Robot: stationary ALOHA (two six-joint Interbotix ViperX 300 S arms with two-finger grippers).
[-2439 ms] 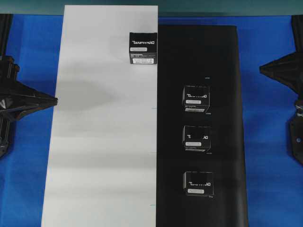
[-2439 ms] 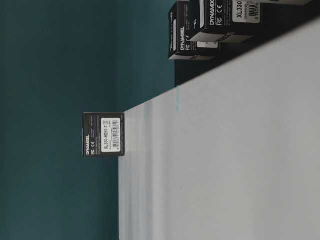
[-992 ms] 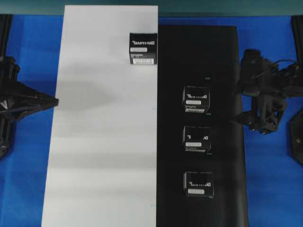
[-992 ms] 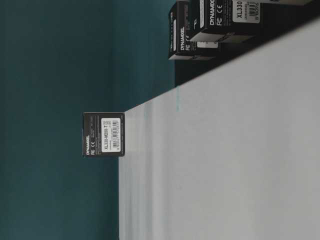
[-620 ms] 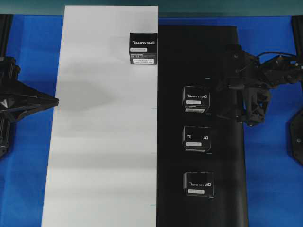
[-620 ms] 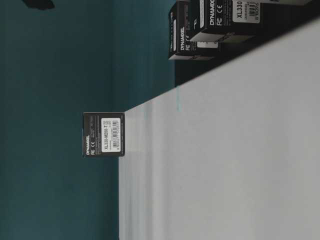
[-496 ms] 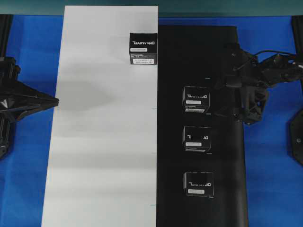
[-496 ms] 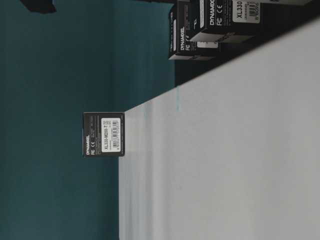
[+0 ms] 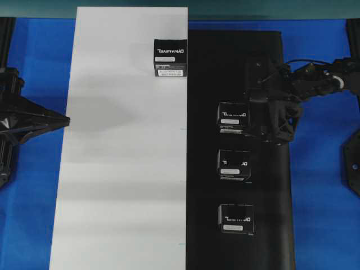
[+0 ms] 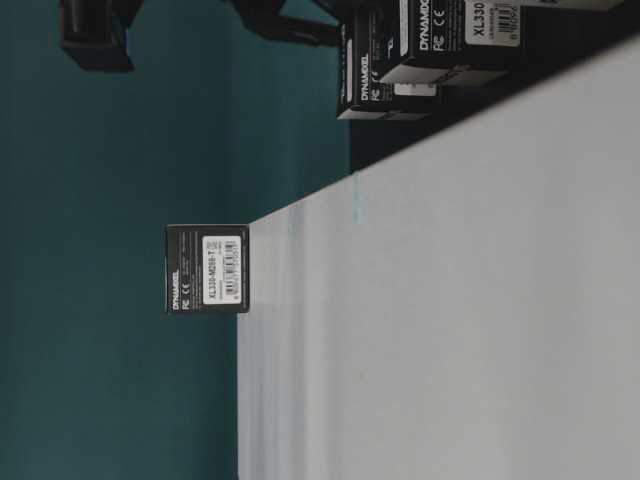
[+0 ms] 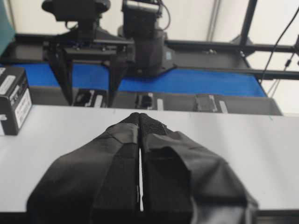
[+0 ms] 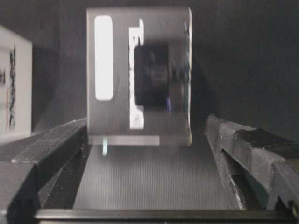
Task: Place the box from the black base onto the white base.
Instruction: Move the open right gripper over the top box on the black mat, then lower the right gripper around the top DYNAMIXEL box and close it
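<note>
Our right gripper [image 12: 145, 154] has its jaws spread wide, holding nothing; the box [image 12: 138, 77] lies ahead between them on the black base [image 9: 236, 67]. Lettering there is blurred. Left gripper [image 11: 140, 122] jaws are pressed together, empty.

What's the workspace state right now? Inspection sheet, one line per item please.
Surface: blue tabletop carrying the white base and black base side by side.
Job's things: three boxes in a column on the black base; top box, middle box, bottom box. A fourth box stands on the white base.
Clutter: nothing seen.
Grippers: right claw open, beside the top box, empty; left claw shut, empty.
Cables: black cable along the right arm.
Surroundings: teal backdrop.
</note>
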